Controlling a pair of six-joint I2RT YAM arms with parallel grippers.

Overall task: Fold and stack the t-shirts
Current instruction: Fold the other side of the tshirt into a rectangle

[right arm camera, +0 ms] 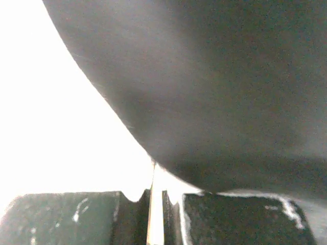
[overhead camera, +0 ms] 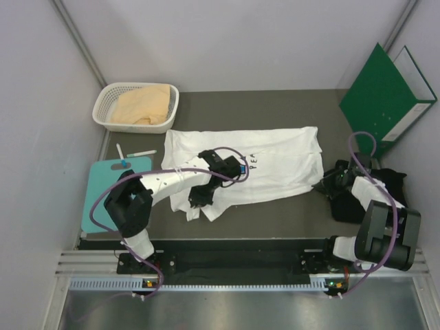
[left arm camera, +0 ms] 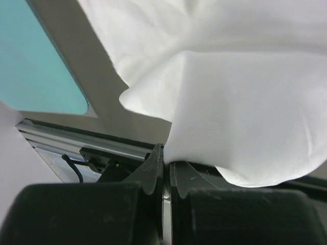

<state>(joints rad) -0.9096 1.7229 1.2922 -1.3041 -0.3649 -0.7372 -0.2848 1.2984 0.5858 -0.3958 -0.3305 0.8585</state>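
The white t-shirt [overhead camera: 275,161] with lettering lies spread across the middle of the dark table. My left gripper [overhead camera: 201,198] is at its near left edge. In the left wrist view the jaws [left arm camera: 166,163] are shut on a fold of the white cloth [left arm camera: 245,102]. My right gripper [overhead camera: 323,185] is at the shirt's near right corner. In the right wrist view its jaws [right arm camera: 156,196] pinch a tip of white cloth [right arm camera: 51,127]. The black t-shirt [overhead camera: 344,208] lies bunched under the right arm. The tan-peach t-shirt [overhead camera: 142,103] sits in a basket.
A white basket [overhead camera: 98,113] stands at the back left. A teal board [overhead camera: 103,189] lies at the near left, also in the left wrist view [left arm camera: 36,66]. Two small white sticks [overhead camera: 141,152] lie behind it. A green binder [overhead camera: 381,96] leans at the back right. Walls close in on both sides.
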